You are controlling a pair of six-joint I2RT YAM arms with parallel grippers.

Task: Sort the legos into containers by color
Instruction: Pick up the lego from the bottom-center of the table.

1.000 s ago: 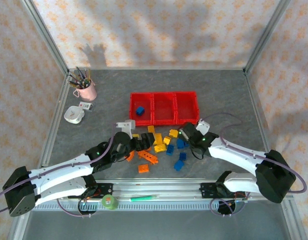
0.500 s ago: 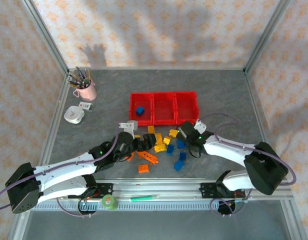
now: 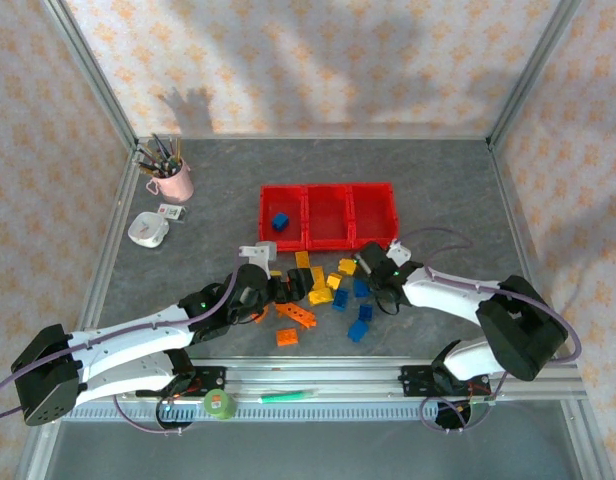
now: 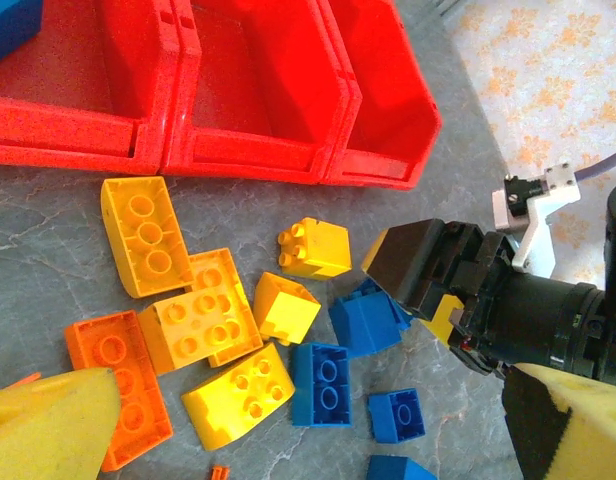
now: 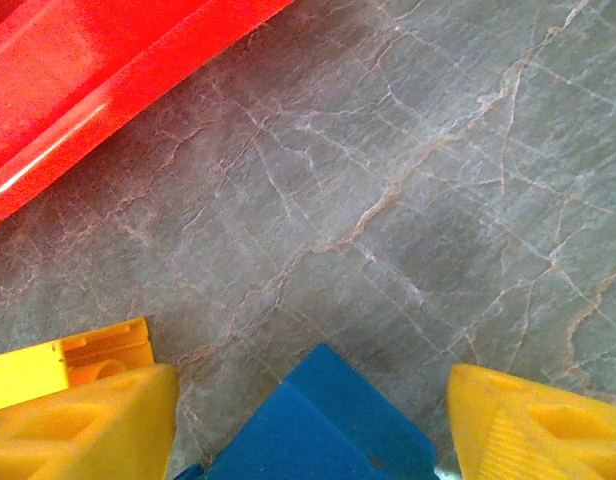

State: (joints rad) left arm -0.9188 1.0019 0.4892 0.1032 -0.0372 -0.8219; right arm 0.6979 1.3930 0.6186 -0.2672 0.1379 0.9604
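Legos (image 3: 318,295) are spread between the red containers (image 3: 328,188) and the counter's (image 3: 438,180) near edge. The left claw (image 4: 310,422) is held apart above them, the right claw (image 5: 313,418) apart around a blue lego (image 5: 288,445), maybe untouched.

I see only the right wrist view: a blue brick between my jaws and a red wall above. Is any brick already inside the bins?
Observer: Yes, one blue brick lies in the left bin.
Operator: And the other two bins?
Observer: The middle bin and the right bin hold nothing.
Operator: Where is the left arm?
Observer: The left gripper, jaws open, hangs above the yellow bricks, to your left.
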